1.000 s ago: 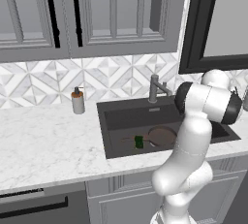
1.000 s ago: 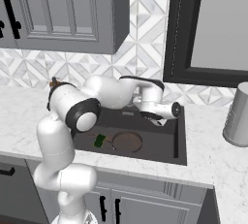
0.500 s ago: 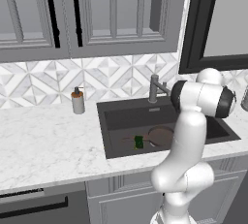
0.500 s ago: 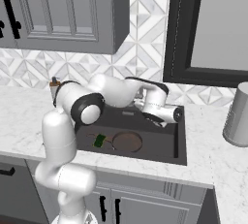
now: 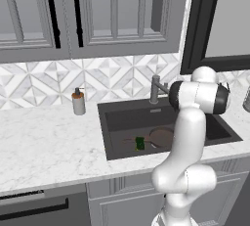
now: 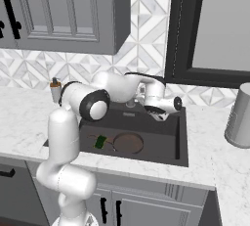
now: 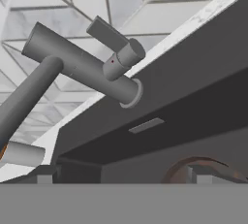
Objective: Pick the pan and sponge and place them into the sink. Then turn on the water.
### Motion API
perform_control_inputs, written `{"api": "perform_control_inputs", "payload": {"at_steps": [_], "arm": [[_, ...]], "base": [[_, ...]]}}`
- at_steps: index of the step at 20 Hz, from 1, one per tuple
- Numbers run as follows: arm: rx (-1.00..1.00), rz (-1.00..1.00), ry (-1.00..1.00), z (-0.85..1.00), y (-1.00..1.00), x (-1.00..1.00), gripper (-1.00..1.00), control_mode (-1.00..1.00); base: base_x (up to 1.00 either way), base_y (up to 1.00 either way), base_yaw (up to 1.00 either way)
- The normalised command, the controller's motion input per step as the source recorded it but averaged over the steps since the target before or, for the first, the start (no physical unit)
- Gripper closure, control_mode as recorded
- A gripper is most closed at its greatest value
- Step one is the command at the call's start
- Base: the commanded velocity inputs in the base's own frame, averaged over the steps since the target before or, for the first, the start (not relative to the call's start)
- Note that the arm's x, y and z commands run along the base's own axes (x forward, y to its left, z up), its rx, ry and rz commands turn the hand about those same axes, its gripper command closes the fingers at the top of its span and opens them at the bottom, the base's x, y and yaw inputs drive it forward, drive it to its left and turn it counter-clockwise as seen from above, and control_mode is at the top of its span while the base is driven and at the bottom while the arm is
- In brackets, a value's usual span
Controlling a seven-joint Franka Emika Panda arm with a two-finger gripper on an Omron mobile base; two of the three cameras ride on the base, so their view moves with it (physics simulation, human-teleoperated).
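The reddish-brown pan (image 6: 128, 143) lies on the floor of the dark sink (image 6: 179, 142), and the green sponge (image 6: 100, 142) lies on top of its handle. From the left base view, my arm covers part of the pan (image 5: 159, 136); the sponge (image 5: 140, 143) and sink (image 5: 110, 139) show clearly. My gripper (image 6: 158, 116) hangs open over the back of the basin, holding nothing. In the hand view the gripper (image 7: 121, 177) faces the grey faucet (image 7: 82, 65), whose lever (image 7: 109, 34) sticks out sideways, and the pan's rim (image 7: 206, 164) shows low down. No water runs from the faucet (image 5: 155, 89).
A soap dispenser (image 5: 78, 101) stands on the marble counter left of the sink. A grey canister (image 6: 240, 115) stands on the counter at the right. Wall cabinets and a dark-framed window hang above the tiled backsplash.
The arm has swung a little to the left and the hand has shifted slightly near the faucet. Pan and sponge have stayed where they were. The jaws have stayed wide.
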Motion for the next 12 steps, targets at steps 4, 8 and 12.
{"api": "perform_control_inputs", "payload": {"at_steps": [4,8,12], "arm": [[0.0,0.0,0.0,0.0,0.0,0.44,-1.0,-1.0],[0.0,0.0,0.02,0.0,0.0,0.39,-1.0,-1.0],[0.0,0.0,0.02,0.0,0.06,0.34,-1.0,-1.0]], "base": [[0.0,0.0,0.0],[0.0,0.0,0.0],[0.0,0.0,0.0]]}}
